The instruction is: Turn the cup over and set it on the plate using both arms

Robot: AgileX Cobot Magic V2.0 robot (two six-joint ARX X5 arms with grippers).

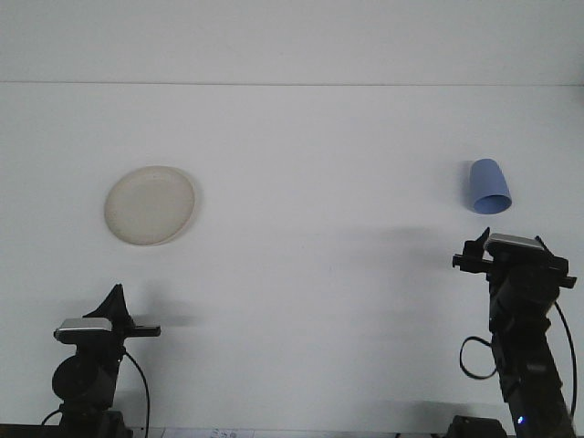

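Note:
A blue cup [489,186] sits at the right of the white table, its narrow end pointing away and its wide end toward me. A round cream plate [150,204] lies at the left. My right gripper [498,245] is raised a short way in front of the cup, apart from it, and its open fingertips show on either side of the wrist block. My left gripper [116,294] stays low near the front edge, below the plate, shut to a single point and holding nothing.
The white table [310,164] runs back to a pale wall. Cables hang from both arms near the front edge.

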